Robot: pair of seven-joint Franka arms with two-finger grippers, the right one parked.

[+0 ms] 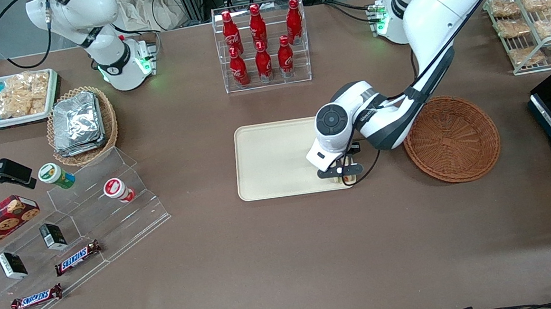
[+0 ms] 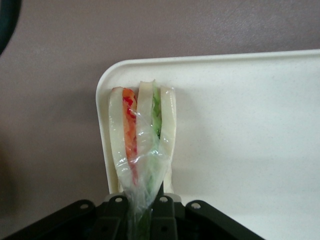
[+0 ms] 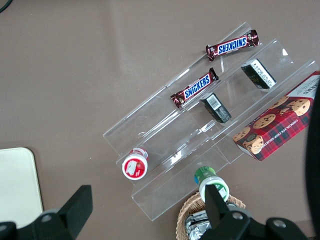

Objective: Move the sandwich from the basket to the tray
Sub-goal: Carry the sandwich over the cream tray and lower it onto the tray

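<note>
Gripper [image 1: 340, 171] sits low over the tray's [image 1: 266, 166] near corner by the empty basket [image 1: 451, 137], fingers clamped on the sandwich [image 2: 142, 145] w/ its wedge on the tray: placing step, next it prob needs to let go & lift away.

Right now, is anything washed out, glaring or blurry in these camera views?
Front view: even light, sharp, green glow at the arm bases; the claw sits low at the tray corner. Left wrist view: wrap on the sandwich shines, claw body dark and soft. Right wrist view: clear.
</note>
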